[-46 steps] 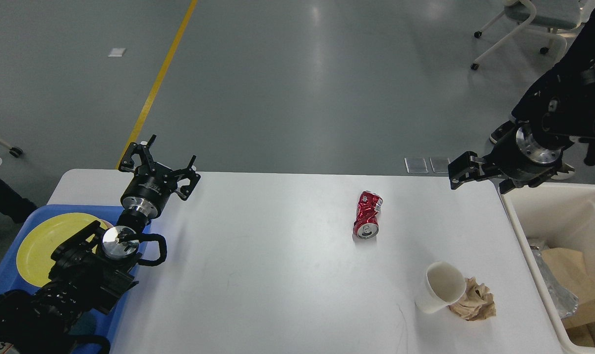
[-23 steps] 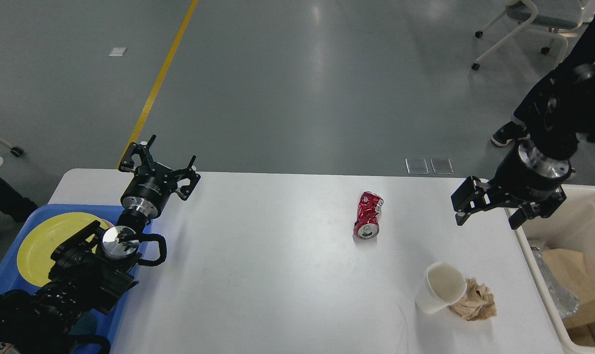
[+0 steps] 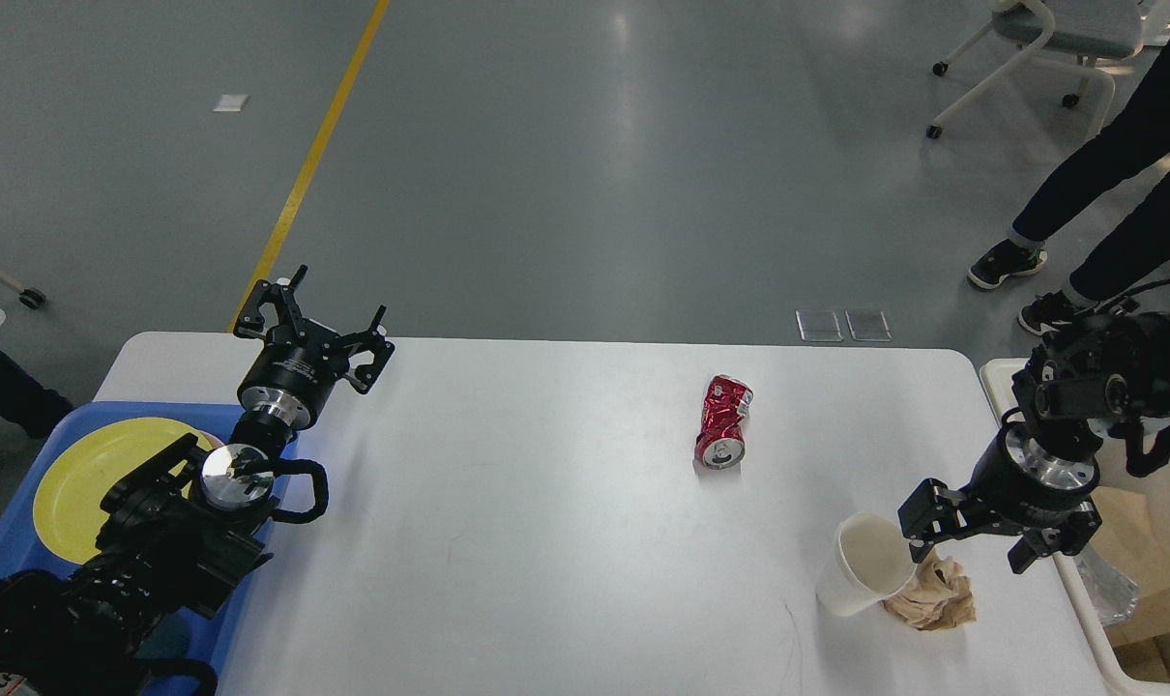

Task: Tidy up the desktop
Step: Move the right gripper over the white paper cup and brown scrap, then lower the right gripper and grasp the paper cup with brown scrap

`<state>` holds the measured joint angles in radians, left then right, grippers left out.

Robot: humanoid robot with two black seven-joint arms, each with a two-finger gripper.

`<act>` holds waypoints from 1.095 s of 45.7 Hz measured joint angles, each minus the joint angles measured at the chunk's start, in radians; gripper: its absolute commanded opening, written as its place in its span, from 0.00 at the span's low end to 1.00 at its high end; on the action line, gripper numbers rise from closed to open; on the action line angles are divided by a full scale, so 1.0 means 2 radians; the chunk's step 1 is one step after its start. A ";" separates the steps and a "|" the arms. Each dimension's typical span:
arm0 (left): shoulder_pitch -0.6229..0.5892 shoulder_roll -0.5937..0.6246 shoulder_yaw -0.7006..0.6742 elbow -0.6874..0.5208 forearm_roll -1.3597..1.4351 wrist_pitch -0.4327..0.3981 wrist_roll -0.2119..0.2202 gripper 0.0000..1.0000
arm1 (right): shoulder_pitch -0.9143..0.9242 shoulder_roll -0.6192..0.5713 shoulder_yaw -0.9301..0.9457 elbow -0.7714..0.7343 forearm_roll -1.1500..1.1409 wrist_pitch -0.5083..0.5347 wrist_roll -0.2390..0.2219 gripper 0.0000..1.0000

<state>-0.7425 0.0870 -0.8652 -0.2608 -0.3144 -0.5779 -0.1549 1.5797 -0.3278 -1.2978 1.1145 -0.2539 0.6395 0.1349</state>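
The white desktop [image 3: 546, 522] fills the lower view. A crushed red can [image 3: 723, 421] lies right of centre. A white paper cup [image 3: 865, 570] stands upright at the front right, touching a crumpled brown paper ball [image 3: 936, 594]. My right gripper [image 3: 972, 543] is open and empty, pointing down just above the paper ball and beside the cup's rim. My left gripper [image 3: 312, 324] is open and empty, held over the table's far left corner.
A blue tray [image 3: 14, 570] with a yellow plate [image 3: 87, 474] sits at the left edge under my left arm. A cream-white bin [image 3: 994, 375] with brown paper and foil stands off the right edge. A person's legs [image 3: 1107, 184] and a chair [image 3: 1039, 39] are beyond.
My right gripper has moved from the table's far right corner towards me, down to just above the paper ball and cup. The left arm has not moved.
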 measured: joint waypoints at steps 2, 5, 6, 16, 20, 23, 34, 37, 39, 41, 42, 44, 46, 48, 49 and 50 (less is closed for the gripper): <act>0.000 0.000 0.000 0.000 0.000 0.000 0.000 0.96 | -0.006 0.000 0.001 -0.003 0.000 -0.004 0.000 1.00; 0.000 0.000 0.000 0.000 0.000 0.000 0.000 0.96 | -0.012 0.000 0.005 -0.004 0.000 -0.006 0.000 1.00; 0.000 0.000 0.000 0.000 0.000 0.000 0.000 0.96 | -0.013 0.000 0.006 -0.005 0.000 -0.007 0.000 1.00; 0.000 0.000 0.000 0.000 0.000 0.000 0.000 0.96 | -0.019 0.001 0.019 -0.005 0.000 -0.008 0.000 1.00; 0.000 0.000 0.000 0.000 0.000 0.000 0.000 0.96 | -0.019 0.001 0.023 -0.005 0.000 -0.009 0.000 1.00; 0.000 0.000 0.000 0.000 0.000 0.000 0.000 0.96 | -0.021 0.002 0.027 -0.007 0.000 -0.011 0.000 0.99; 0.000 0.000 0.000 0.000 0.000 0.000 0.000 0.96 | -0.059 0.029 0.039 -0.018 0.007 -0.100 -0.001 0.82; 0.000 0.000 0.000 0.000 0.000 0.000 0.000 0.96 | -0.068 0.034 0.042 -0.015 0.012 -0.139 -0.001 0.55; 0.000 0.000 0.000 0.000 0.000 0.000 0.000 0.96 | -0.073 0.034 0.043 -0.012 0.015 -0.161 -0.001 0.33; 0.000 0.000 0.000 0.000 0.000 0.000 0.000 0.96 | -0.076 0.034 0.043 -0.010 0.016 -0.173 -0.001 0.15; 0.000 0.000 0.000 0.000 0.000 0.000 0.000 0.96 | -0.076 0.034 0.043 -0.009 0.017 -0.177 -0.001 0.08; 0.000 0.000 0.000 0.000 0.000 0.000 0.000 0.96 | -0.077 0.034 0.041 -0.008 0.017 -0.181 -0.001 0.00; 0.000 0.000 0.000 0.000 0.000 0.000 0.000 0.96 | -0.078 0.034 0.040 -0.007 0.017 -0.183 -0.001 0.00; 0.000 0.000 0.000 0.000 0.000 0.000 0.000 0.96 | -0.078 0.033 0.039 -0.006 0.017 -0.183 -0.001 0.00; 0.000 0.000 0.000 0.000 0.000 0.000 0.000 0.96 | -0.078 0.033 0.039 -0.005 0.017 -0.183 -0.001 0.00; 0.000 0.000 0.000 0.000 0.000 0.000 0.000 0.96 | -0.078 0.033 0.038 -0.005 0.017 -0.183 -0.001 0.00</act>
<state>-0.7424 0.0875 -0.8652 -0.2608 -0.3141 -0.5780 -0.1549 1.4238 -0.2624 -1.2211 1.1044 -0.2193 0.2734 0.1321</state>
